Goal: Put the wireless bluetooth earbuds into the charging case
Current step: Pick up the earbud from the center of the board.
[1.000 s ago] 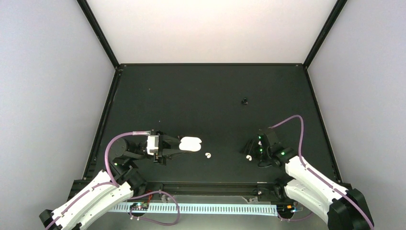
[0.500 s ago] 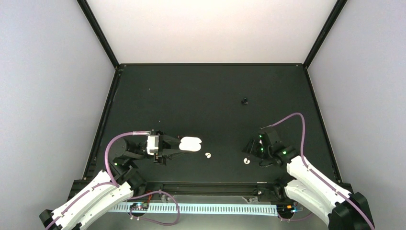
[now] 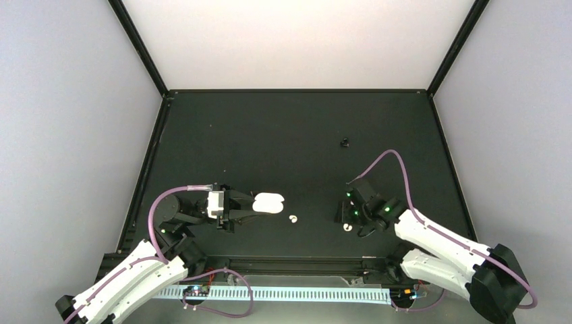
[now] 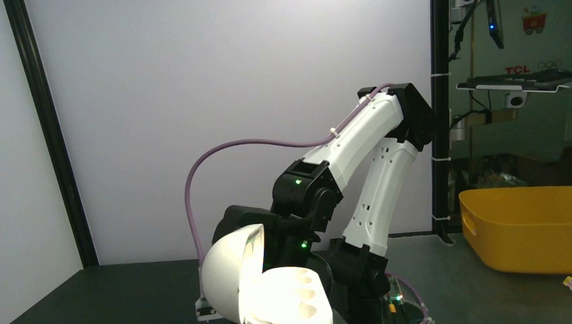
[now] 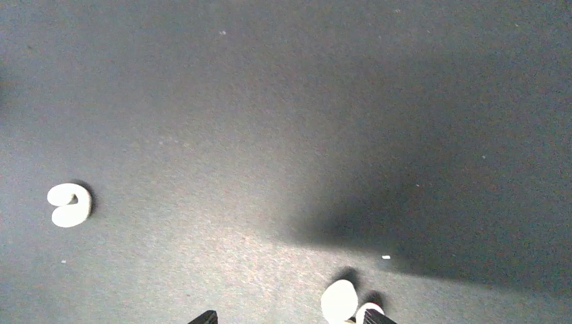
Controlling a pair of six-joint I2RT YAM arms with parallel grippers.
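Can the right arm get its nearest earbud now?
Probably yes. That earbud lies uncovered on the table between the fingertips of the open right claw, though close to one finger.

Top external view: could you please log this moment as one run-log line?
left gripper: shut on open charging case | right gripper: open beside right earbud | middle earbud: loose on table | inserted: none

Top view: bright, even light. The pale back wall (image 3: 297, 40) is washed out at 12 o'clock; the matte black worktop (image 3: 283, 142) is dark with little detail. Left wrist view: glossy white oval case (image 4: 270, 293) blown out at 6 o'clock, background sharp. Right wrist view: grainy, with a broad soft shadow toward 4 o'clock. Small white curled earbud (image 5: 69, 204) at 9 o'clock casts a tight shadow.
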